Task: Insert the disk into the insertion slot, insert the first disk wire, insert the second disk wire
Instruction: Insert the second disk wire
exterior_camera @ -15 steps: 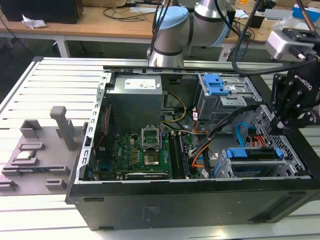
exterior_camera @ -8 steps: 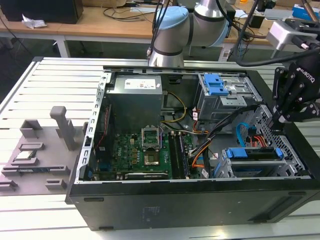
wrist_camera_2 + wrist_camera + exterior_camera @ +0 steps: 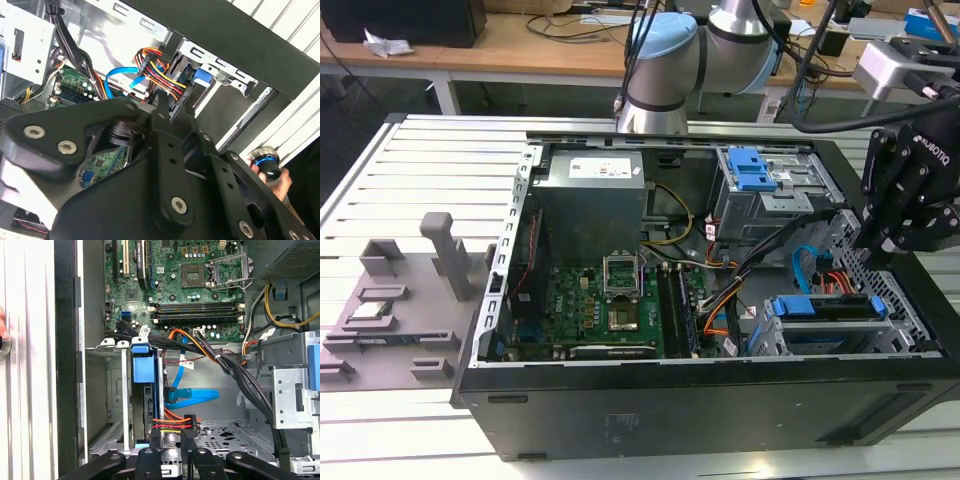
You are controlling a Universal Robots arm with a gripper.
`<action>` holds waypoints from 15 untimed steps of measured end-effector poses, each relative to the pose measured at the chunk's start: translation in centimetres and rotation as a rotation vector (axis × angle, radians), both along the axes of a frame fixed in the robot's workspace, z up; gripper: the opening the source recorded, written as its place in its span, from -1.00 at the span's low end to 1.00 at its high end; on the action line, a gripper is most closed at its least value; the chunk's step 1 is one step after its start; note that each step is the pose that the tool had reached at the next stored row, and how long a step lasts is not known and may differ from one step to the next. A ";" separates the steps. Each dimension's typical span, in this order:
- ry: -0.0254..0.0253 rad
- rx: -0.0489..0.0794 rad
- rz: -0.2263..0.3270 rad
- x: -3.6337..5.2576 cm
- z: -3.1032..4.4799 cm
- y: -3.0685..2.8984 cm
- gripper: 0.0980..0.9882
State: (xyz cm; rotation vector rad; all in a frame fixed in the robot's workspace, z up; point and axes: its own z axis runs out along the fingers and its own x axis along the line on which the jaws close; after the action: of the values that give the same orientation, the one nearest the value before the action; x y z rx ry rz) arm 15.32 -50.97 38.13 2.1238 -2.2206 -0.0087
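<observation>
Above the slatted table (image 3: 420, 160), one claw (image 3: 171, 434) hovers by one disk (image 3: 825, 306).

Tool (image 3: 172, 440) body cut off at the first wrist view's edge — disk (image 3: 143, 370) mostly hidden, edge-on inside the insertion slot (image 3: 107, 390)

Bright, even room light; glare on table slats (image 3: 430, 150); soft shadow inside case (image 3: 650, 410).

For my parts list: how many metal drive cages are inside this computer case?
2. The bay with a blue latch stands farther back in the exterior view; the insertion slot, holding the disk, is nearer, by the gripper. More may be hidden.
</observation>
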 end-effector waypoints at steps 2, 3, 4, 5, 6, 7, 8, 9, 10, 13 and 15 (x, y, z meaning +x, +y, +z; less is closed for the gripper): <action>0.0000 0.000 0.000 -0.13 0.00 0.19 -0.54; 0.0001 0.000 0.000 -0.86 -0.09 0.35 -0.54; 0.0000 0.000 0.000 -1.68 -0.18 0.36 -0.54; 0.0000 0.000 0.000 -2.51 -0.32 0.36 -0.54; 0.0000 0.000 0.000 -3.50 -0.47 0.36 -0.54; 0.0000 0.000 0.000 -3.83 -0.54 0.36 -0.54; 0.0000 0.000 0.000 -4.01 -0.65 0.35 -0.54; 0.0000 0.000 0.000 -4.14 -0.82 0.35 -0.54; 0.0000 0.000 0.000 -4.17 -0.97 0.36 -0.54; 0.0000 -0.001 0.000 -4.18 -1.06 0.35 -0.54; 0.0000 -0.001 0.000 -4.19 -1.07 0.35 -0.54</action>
State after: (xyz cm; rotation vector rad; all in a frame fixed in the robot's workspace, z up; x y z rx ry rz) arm 11.14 -50.63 37.06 2.1233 -2.2200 -0.0074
